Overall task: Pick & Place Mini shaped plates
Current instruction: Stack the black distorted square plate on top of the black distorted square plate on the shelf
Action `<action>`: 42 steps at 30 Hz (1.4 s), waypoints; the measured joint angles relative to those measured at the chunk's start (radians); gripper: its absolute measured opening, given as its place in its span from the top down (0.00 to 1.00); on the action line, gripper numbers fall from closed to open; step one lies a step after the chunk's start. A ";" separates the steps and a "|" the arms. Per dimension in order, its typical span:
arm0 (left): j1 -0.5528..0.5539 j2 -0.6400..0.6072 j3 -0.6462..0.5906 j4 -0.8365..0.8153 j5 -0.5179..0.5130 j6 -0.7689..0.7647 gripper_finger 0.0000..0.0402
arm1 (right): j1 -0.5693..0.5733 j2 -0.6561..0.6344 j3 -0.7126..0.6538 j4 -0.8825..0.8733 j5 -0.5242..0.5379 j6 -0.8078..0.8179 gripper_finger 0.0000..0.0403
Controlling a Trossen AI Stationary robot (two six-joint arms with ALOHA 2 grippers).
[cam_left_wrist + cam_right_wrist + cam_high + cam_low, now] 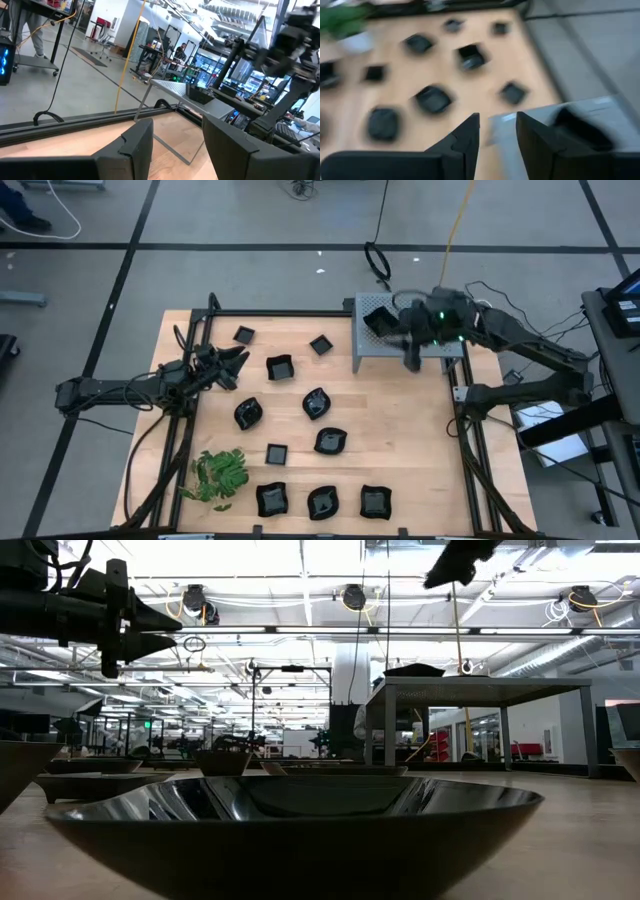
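Note:
Several small black mini shaped plates lie scattered on the wooden table, among them a square one point(279, 367) and a rounded one point(316, 402). One more black plate point(378, 320) rests on top of the grey perforated box point(400, 345) at the table's far right; it also shows in the right wrist view point(580, 127). My right gripper point(408, 345) point(497, 135) hovers above the box's near-left part, open, with nothing between its fingers. My left gripper point(235, 365) point(175, 150) waits open above the table's left side, pointing toward the box.
A green leafy sprig point(218, 475) lies near the front left. Three plates point(323, 502) sit in a row along the front edge. A black frame rail point(465, 420) runs along the table's right side. Bare wood lies between the box and the front row at the right.

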 joint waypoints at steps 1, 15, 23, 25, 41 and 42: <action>0.000 0.000 0.000 0.000 0.000 0.000 0.57 | 0.036 -0.006 0.000 -0.036 -0.019 0.024 0.70; 0.000 0.000 0.000 0.000 0.000 0.000 0.57 | 0.506 0.002 -0.161 -0.032 -0.146 0.485 0.70; 0.000 0.000 0.000 0.000 0.000 0.000 0.57 | 0.701 0.075 -0.424 0.588 -0.164 0.789 0.70; 0.000 0.000 0.000 0.000 0.000 0.000 0.57 | 0.735 0.117 -0.464 0.663 -0.162 0.853 0.70; 0.000 0.000 0.000 0.000 0.000 0.000 0.57 | 0.899 0.477 -0.475 0.763 -0.079 0.821 0.70; 0.000 0.000 0.000 0.000 0.000 0.000 0.57 | 0.902 0.490 -0.475 0.762 -0.080 0.814 0.70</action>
